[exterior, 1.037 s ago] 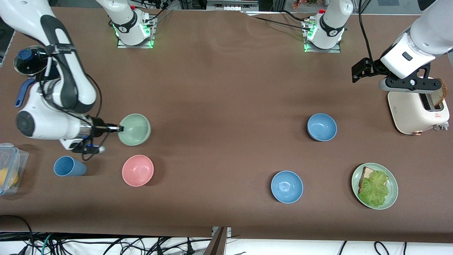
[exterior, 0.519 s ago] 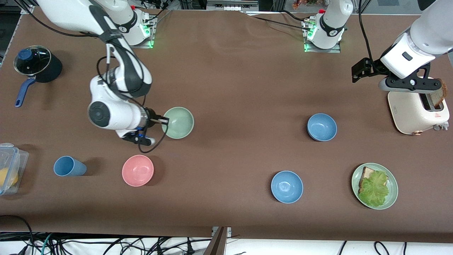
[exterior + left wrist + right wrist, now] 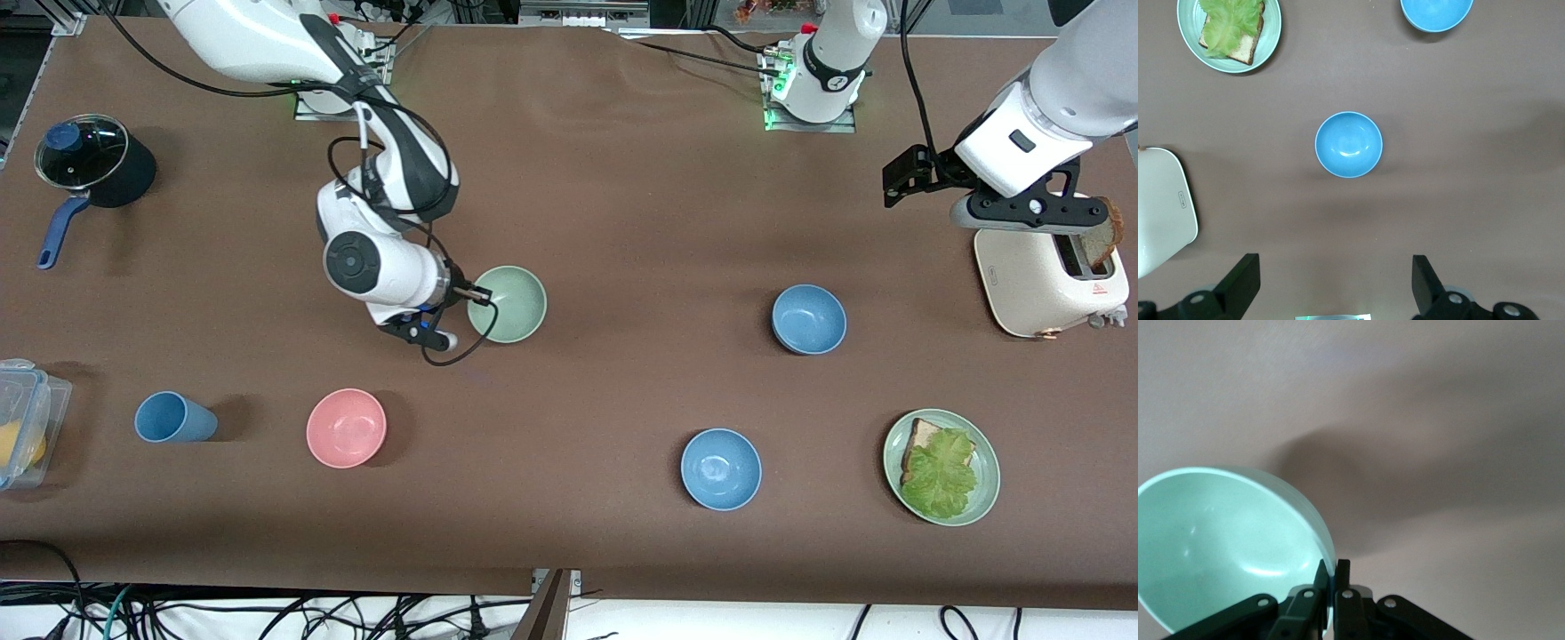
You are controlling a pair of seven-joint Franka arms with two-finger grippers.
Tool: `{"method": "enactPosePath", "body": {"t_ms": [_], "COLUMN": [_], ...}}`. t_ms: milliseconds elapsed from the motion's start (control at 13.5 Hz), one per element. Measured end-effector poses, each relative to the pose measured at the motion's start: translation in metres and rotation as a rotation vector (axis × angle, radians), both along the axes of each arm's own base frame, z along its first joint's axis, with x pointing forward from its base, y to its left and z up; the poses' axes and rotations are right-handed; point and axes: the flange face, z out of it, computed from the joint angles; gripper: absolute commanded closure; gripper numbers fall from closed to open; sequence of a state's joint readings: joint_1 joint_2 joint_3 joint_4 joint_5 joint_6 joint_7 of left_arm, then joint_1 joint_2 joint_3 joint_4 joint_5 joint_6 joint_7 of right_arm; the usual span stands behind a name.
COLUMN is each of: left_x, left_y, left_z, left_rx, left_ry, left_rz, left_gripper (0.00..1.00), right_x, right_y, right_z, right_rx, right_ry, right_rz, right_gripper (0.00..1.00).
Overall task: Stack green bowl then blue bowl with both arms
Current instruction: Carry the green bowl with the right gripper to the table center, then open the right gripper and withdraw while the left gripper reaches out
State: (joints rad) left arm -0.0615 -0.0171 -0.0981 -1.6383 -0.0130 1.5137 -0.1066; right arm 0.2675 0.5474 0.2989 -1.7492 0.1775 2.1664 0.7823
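My right gripper is shut on the rim of the pale green bowl and holds it tilted a little above the table's middle. In the right wrist view the fingers pinch the rim of the green bowl, and its shadow lies on the cloth. The muted blue bowl sits on the table toward the left arm's end, beside the toaster; it also shows in the left wrist view. My left gripper waits open and empty high up beside the toaster, and its own view shows it wide open.
A brighter sky-blue bowl and a green plate with sandwich and lettuce lie nearer the front camera. A toaster stands at the left arm's end. A pink bowl, blue cup, pot and plastic box are at the right arm's end.
The right arm has carried the green bowl from beside the pink bowl toward the table's middle. The left arm has not moved.
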Motion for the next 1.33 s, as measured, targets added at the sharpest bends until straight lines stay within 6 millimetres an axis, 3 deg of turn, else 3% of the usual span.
{"method": "enactPosePath", "body": {"t_ms": [370, 963, 1185, 1259, 1333], "left_x": [0.0, -0.001, -0.003, -0.003, -0.004], "left_y": [-0.002, -0.005, -0.016, -0.019, -0.02], "left_z": [0.0, 0.0, 0.0, 0.0, 0.0], "left_rx": [0.0, 0.002, 0.006, 0.006, 0.007], "left_ry": [0.0, 0.0, -0.001, -0.001, -0.001], "left_rz": [-0.003, 0.009, 0.019, 0.018, 0.019], "left_gripper": [0.0, 0.0, 0.0, 0.0, 0.0], "right_x": [-0.016, -0.03, -0.033, -0.033, -0.033], "right_y": [0.035, 0.078, 0.086, 0.086, 0.085], "right_z": [-0.018, -0.035, -0.044, -0.047, -0.049], "right_rx": [-0.004, 0.001, 0.004, 0.003, 0.001], "right_ry": [-0.006, -0.006, -0.005, -0.003, -0.001], "right_rz": [-0.045, -0.106, -0.102, -0.104, -0.105], "right_gripper": [1.0, 1.0, 1.0, 0.97, 0.8]}}
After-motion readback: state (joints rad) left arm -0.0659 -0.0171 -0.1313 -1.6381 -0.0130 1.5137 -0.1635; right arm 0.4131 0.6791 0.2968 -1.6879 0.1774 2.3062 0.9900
